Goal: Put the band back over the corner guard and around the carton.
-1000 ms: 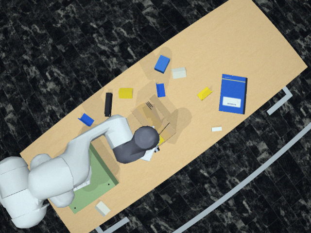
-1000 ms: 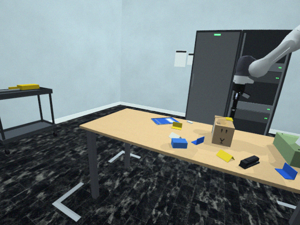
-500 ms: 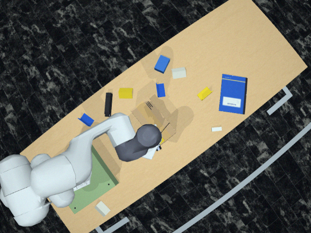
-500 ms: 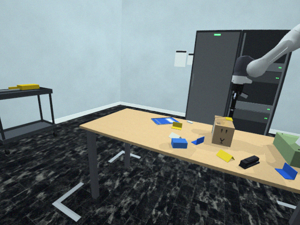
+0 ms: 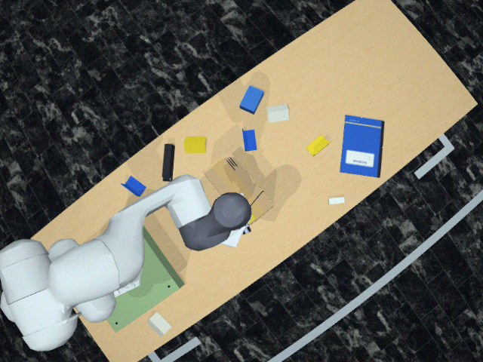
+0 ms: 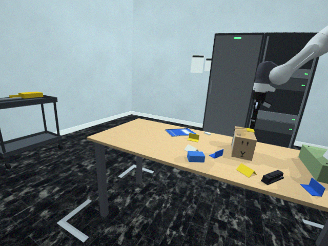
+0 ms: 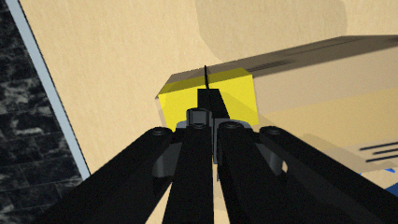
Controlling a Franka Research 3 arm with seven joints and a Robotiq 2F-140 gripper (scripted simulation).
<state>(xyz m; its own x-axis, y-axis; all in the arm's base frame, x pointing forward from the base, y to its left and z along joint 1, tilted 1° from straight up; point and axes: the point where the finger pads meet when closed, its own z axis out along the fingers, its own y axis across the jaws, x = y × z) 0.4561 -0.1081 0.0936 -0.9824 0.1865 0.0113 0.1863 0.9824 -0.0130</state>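
The brown carton stands upright mid-table, with arrows on its side in the exterior view. A yellow corner guard sits on its top corner at the near table edge; it also shows in the exterior view. My gripper hangs straight above that guard, fingers shut. A thin black band runs out from between the fingertips across the guard. From above it is a thin line over the carton top. The arm hides much of the carton from above.
Loose blue guards and yellow guards lie around. There is also a blue box, white blocks, a black bar, a blue book and a green box.
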